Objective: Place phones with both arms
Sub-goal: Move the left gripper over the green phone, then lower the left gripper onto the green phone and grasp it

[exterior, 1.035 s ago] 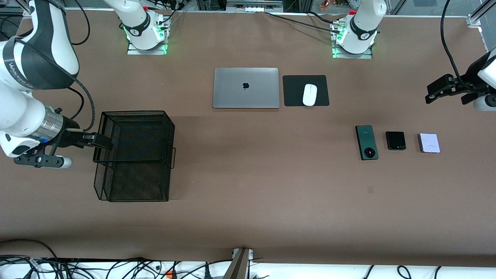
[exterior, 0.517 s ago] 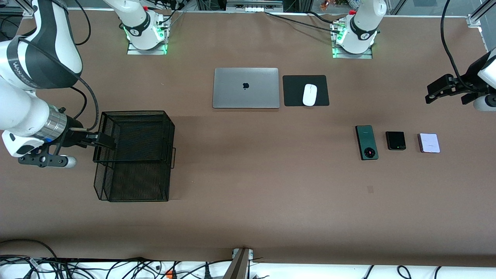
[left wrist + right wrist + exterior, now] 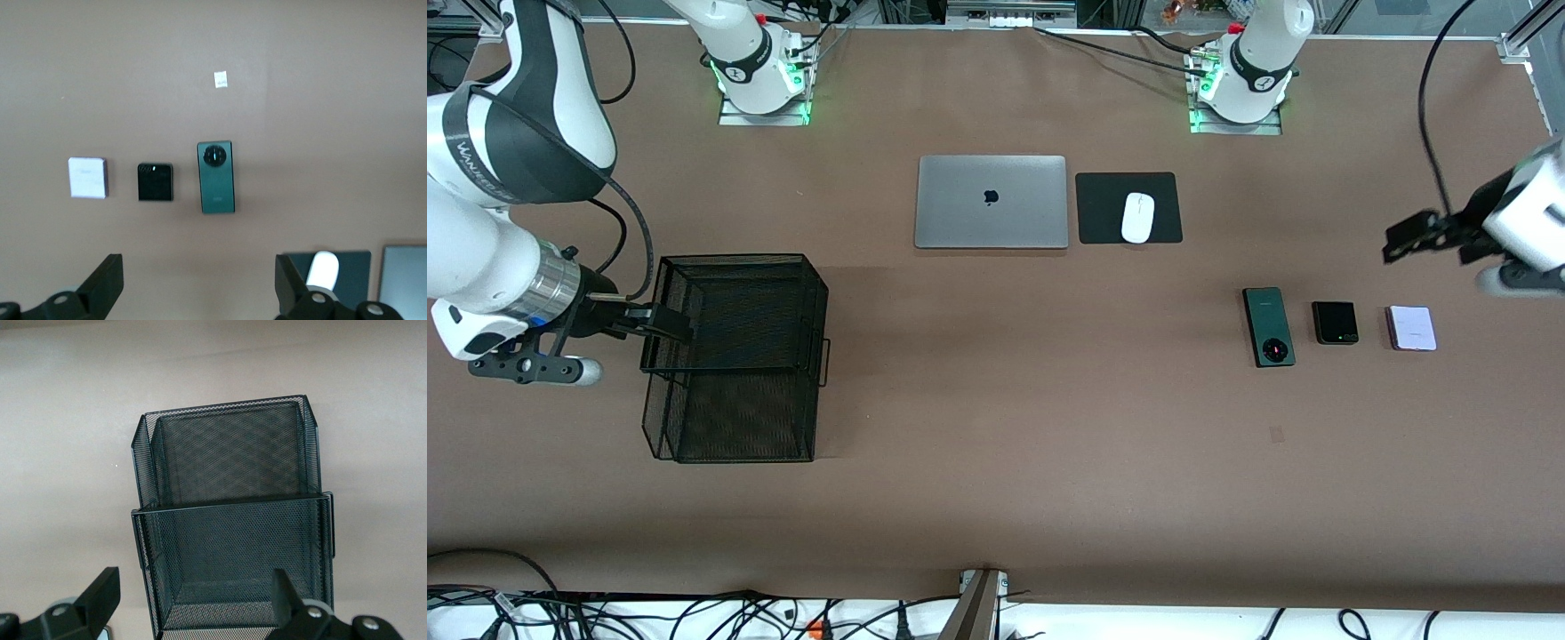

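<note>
The three phones lie flat in a row on the brown table (image 3: 996, 498), toward the left arm's end: the long dark-green slab phone with the round black camera ring (image 3: 1268, 326), the small squarish black phone (image 3: 1335, 322) beside it, and the small squarish pale-lilac phone (image 3: 1411, 328) at the outer end of the row. The green slab's long axis runs crosswise to the row, camera ring nearest the front camera. The left gripper (image 3: 1403, 240) hangs over bare table close to the lilac phone, fingers (image 3: 103, 283) spread and empty, so this arm is plainly the nearer one. The right gripper (image 3: 660, 325) sits at the black wire-mesh basket (image 3: 734, 356), fingers apart, holding nothing.
</note>
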Controlling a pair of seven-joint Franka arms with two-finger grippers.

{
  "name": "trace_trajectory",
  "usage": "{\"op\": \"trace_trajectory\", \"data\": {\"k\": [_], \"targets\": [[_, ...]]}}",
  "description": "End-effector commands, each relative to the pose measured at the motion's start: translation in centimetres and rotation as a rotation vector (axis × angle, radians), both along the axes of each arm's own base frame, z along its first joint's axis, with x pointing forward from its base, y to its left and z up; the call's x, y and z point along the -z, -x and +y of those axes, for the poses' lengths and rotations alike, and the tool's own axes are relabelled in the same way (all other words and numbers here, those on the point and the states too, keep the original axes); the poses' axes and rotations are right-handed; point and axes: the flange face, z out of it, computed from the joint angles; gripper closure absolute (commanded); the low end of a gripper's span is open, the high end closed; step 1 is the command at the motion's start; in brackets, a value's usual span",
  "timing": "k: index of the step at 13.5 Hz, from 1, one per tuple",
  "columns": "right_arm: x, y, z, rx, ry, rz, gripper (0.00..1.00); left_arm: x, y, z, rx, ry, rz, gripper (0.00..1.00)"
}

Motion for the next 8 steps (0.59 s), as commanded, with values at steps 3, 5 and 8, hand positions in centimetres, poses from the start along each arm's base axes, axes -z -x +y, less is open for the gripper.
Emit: {"op": "trace_trajectory", "data": {"k": [3, 5, 8], "targets": [[-0.4, 0.6, 0.2, 0.014, 0.003, 0.000, 0.00, 9.6, 0.7, 0.2, 0.016, 0.011, -0.052, 0.00], [-0.4, 0.6, 0.2, 0.014, 0.003, 0.000, 0.00, 12.6, 1.3, 0.1, 0.016, 0.010, -0.069, 0.00], [-0.4, 0.6, 0.2, 0.014, 0.003, 0.000, 0.00, 17.3, 2.6, 0.0, 0.011, 0.010, -0.117, 0.00]]}}
